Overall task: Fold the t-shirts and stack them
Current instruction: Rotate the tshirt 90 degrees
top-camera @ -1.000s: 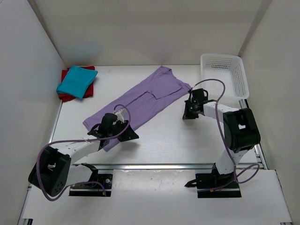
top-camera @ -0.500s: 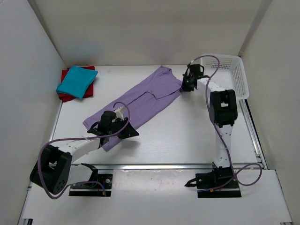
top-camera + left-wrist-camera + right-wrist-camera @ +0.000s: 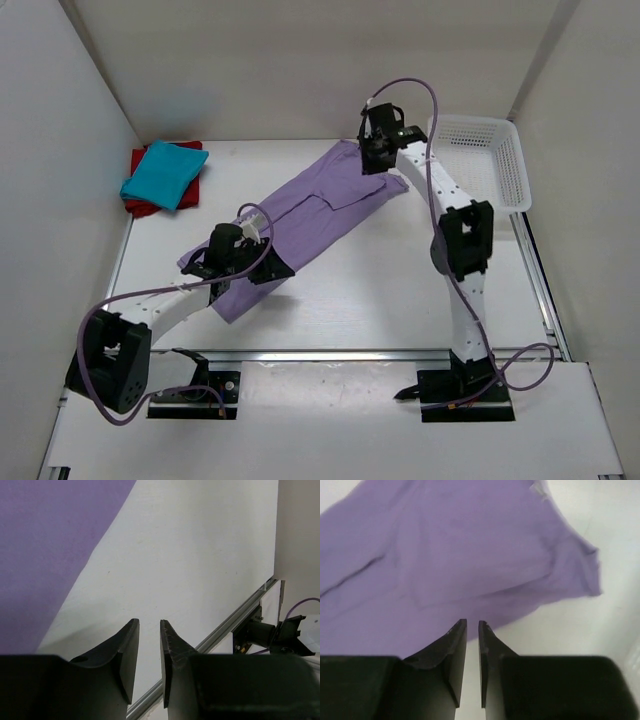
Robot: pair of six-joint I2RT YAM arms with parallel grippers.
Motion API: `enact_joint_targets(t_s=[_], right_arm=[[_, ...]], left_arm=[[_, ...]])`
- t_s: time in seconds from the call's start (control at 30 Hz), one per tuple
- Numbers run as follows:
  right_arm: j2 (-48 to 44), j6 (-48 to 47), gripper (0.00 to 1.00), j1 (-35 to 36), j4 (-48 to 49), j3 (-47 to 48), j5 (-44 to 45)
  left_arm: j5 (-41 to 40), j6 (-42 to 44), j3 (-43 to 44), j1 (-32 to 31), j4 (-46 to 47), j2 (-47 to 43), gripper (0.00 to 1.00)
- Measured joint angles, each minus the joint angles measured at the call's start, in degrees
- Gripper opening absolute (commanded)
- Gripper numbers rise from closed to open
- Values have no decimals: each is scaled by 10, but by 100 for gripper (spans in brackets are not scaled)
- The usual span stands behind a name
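The lavender t-shirt (image 3: pixel 300 215) lies flat and diagonal across the table, partly folded lengthwise; it also shows in the left wrist view (image 3: pixel 45 550) and the right wrist view (image 3: pixel 445 550). The teal t-shirt (image 3: pixel 164 172) lies folded on the dark red t-shirt (image 3: pixel 140 206) at the far left. My left gripper (image 3: pixel 262 268) (image 3: pixel 149 622) hovers at the shirt's near end, over bare table beside its edge, jaws nearly together and empty. My right gripper (image 3: pixel 372 158) (image 3: pixel 472 621) hangs above the shirt's far end near a sleeve, jaws nearly together and empty.
The white lattice basket (image 3: pixel 470 121) stands at the far right, close to my right arm. White walls enclose the table on the left, back and right. A metal rail (image 3: pixel 225 630) runs along the near table edge.
My right arm swung from the table right of the shirt up to the shirt's far end. My left gripper shifted slightly up and back along the shirt's near end.
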Motion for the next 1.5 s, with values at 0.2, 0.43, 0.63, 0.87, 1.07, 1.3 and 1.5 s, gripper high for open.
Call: enact_joint_targets(t_s=[0.2, 0.43, 0.63, 0.87, 1.07, 1.3, 1.5], right_arm=[[-266, 44, 32, 102, 167, -397, -48], [-307, 206, 49, 234, 415, -702, -131], [-243, 312, 48, 281, 545, -709, -124], [-148, 372, 0, 283, 599, -631, -121], [-240, 374, 0, 250, 617, -763, -137], [-459, 280, 27, 75, 508, -941, -207], [-678, 240, 46, 8, 424, -1061, -226]], left_arm=[[18, 6, 9, 41, -22, -22, 35], [34, 17, 37, 82, -51, -54, 36], [45, 18, 42, 78, -53, -68, 36], [52, 20, 41, 93, -59, -99, 36], [47, 26, 30, 91, -64, -106, 36], [15, 40, 12, 4, -77, -67, 39], [-61, 72, -11, -51, -132, -64, 45]])
